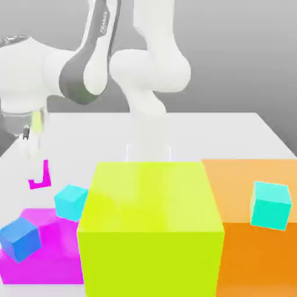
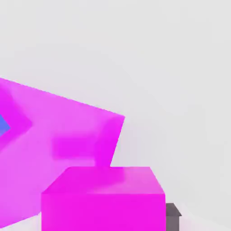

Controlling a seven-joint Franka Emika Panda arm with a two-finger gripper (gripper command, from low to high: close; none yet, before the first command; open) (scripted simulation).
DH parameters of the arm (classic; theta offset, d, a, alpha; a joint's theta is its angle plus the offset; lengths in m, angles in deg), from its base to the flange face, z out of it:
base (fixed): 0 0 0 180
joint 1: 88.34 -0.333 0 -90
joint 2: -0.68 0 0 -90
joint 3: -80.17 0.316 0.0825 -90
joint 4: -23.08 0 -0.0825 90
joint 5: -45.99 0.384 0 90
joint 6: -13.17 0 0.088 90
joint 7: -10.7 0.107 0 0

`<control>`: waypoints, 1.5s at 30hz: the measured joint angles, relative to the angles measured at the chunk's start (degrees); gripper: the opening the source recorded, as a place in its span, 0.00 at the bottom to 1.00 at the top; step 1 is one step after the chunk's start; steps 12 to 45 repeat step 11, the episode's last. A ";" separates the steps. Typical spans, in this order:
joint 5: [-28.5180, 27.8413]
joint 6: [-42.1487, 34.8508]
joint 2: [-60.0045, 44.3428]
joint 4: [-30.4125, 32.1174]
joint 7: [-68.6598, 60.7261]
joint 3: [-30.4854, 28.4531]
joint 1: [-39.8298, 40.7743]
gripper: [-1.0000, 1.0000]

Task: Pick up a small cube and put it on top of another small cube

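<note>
Fingers (image 1: 33, 168): at the exterior view's left, pointing down, drawn in and closed on the small magenta cube (image 1: 46, 177). Gap between them only about as wide as the cube. One finger crosses in front of it, so magenta shows beside and below the pale tip. In the hand view the same cube sits large and close, its top face and one side plain, a small dark grey piece (image 2: 172, 220) just beside it. Whether the cube touches the table (image 1: 203, 136): cannot tell.

Nearer the exterior camera than the fingers: flat magenta block (image 1: 49, 270), lying on the table. Two cubes on top of it, apart from each other: blue cube (image 1: 20, 239) toward the exterior view's left; cyan cube (image 1: 71, 202) toward its right, close to the yellow-green block. Both apart from the fingers.

To the exterior view's right of the fingers, also nearer that camera: big yellow-green block (image 1: 151, 197), taller than the magenta one. Farther right again, orange block (image 1: 258, 255), with turquoise cube (image 1: 270, 205) on its top, well apart from the fingers.

White arm (image 1: 149, 69) reaches over from its base, behind and to the exterior view's right of the fingers.
</note>
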 joint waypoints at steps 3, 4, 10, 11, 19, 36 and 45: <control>0.38 -2.19 3.28 1.13 2.39 2.73 -1.88 0.00; 0.36 -0.65 2.17 1.58 2.67 2.85 -2.18 0.00; 0.60 7.66 -4.33 3.39 2.71 3.08 -2.36 1.00; 0.60 7.66 -4.33 3.39 2.71 3.08 -2.36 1.00; 0.60 7.66 -4.33 3.39 2.71 3.08 -2.36 1.00; 0.60 7.66 -4.33 3.39 2.71 3.08 -2.36 1.00; 0.60 7.66 -4.33 3.39 2.71 3.08 -2.36 1.00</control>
